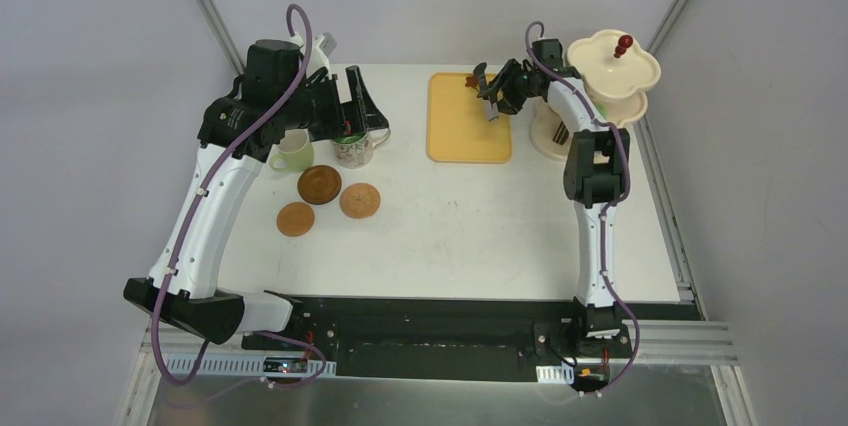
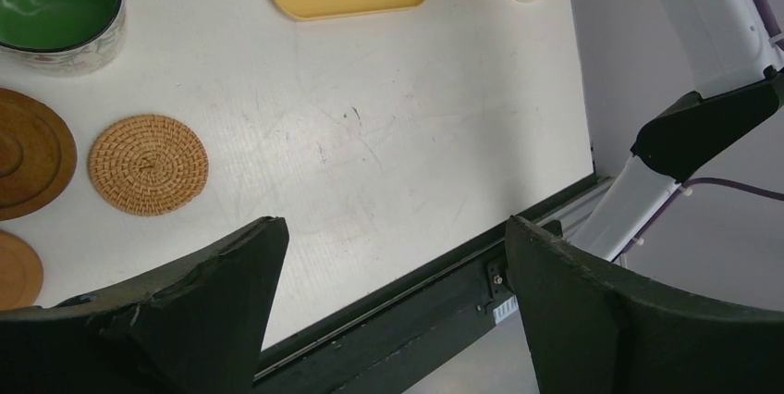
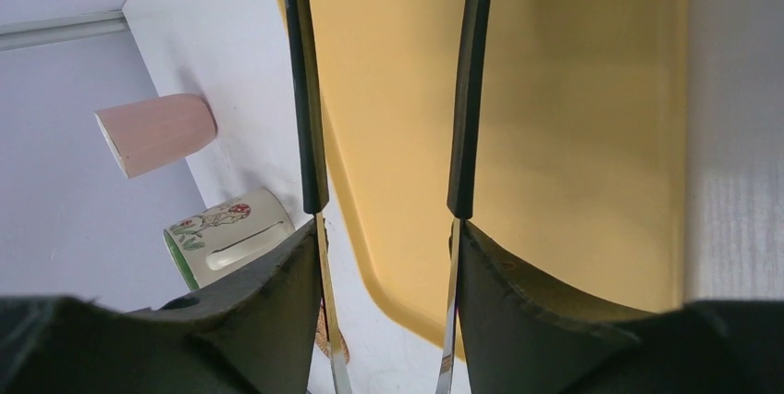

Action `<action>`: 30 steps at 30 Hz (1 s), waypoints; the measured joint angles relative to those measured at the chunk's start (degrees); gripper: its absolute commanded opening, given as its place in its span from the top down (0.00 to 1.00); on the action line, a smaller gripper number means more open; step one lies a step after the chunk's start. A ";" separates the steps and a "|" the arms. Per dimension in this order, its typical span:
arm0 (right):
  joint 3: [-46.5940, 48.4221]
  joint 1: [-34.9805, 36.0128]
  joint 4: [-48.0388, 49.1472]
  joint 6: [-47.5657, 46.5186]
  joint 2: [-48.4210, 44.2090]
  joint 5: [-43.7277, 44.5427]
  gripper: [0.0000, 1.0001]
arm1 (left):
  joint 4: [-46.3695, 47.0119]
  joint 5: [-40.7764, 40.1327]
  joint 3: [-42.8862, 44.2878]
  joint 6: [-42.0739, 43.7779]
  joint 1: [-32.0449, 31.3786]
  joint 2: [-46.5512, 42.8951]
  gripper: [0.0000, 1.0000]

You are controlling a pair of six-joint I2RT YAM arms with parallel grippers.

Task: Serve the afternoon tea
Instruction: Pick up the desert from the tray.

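At 8 o'clock on the near table, three coasters [image 1: 319,184] lie bare. Just beyond, at 10 o'clock, the left gripper [image 2: 393,237] hovers wide open and empty beside the patterned mug [image 1: 353,149] and light green mug [image 1: 293,153]. At 12 o'clock the right gripper [image 1: 492,94] clamps the black tongs [image 3: 471,89] over the yellow tray [image 1: 470,136], with the stand [image 1: 640,71] at 2 o'clock. Mug placement appears to be the next step: centre the jaws on one mug, close, lift clear.

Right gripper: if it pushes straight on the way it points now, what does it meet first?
Likely the yellow tray: the tongs in the right gripper reach out over it; depth is unclear.
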 measured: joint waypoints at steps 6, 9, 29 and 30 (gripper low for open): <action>0.26 1.53 0.02 -0.35 0.11 1.79 0.49 | 0.02 0.00 0.00 0.02 0.00 0.00 0.09; 0.66 2.03 0.17 -0.33 0.79 2.45 0.49 | 0.00 0.02 0.00 0.02 0.00 0.00 0.09; 3.76 3.13 5.03 -0.42 5.29 4.42 0.52 | 0.00 0.98 0.00 0.02 0.37 0.00 0.09; 3.82 3.21 5.31 -0.39 5.57 4.44 0.52 | 0.00 0.98 0.00 0.02 0.37 0.00 0.08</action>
